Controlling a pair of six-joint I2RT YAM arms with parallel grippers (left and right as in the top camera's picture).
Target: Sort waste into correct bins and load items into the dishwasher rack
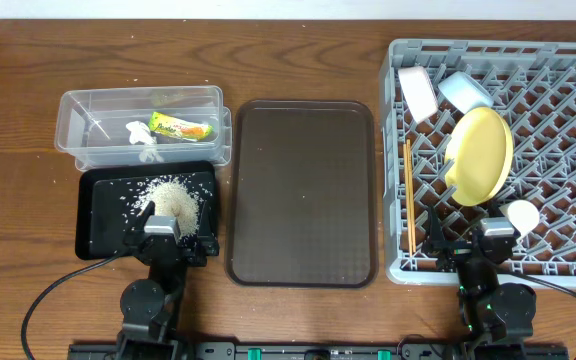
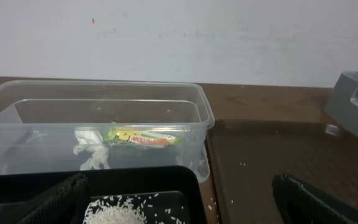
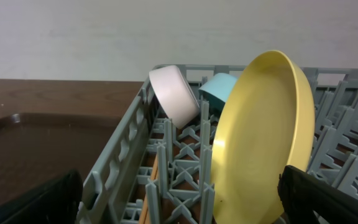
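Observation:
The clear tub point(image 1: 78, 120) holds the yellow-green wrapper point(image 1: 181, 127) and a white scrap point(image 1: 143, 138). Loose rice point(image 1: 168, 200) lies in the black tray point(image 1: 98, 215). In the grey rack point(image 1: 568, 120) the yellow plate point(image 1: 480, 155) stands on edge, with the pinkish bowl point(image 1: 418, 92), blue bowl point(image 1: 465, 90), white cup point(image 1: 522, 215) and chopsticks point(image 1: 407, 195). My left gripper point(image 1: 173, 243) point(image 2: 182, 202) hangs open at the black tray's near edge, holding nothing. At the rack's near edge my right gripper point(image 3: 185, 202) point(image 1: 478, 250) is open and empty, facing the plate point(image 3: 260, 137).
A large brown serving tray point(image 1: 303, 190) lies between the bins and the rack. A few stray rice grains point(image 2: 211, 205) dot the table beside the black tray. The rack's corner point(image 2: 356, 102) shows at the right of the left wrist view.

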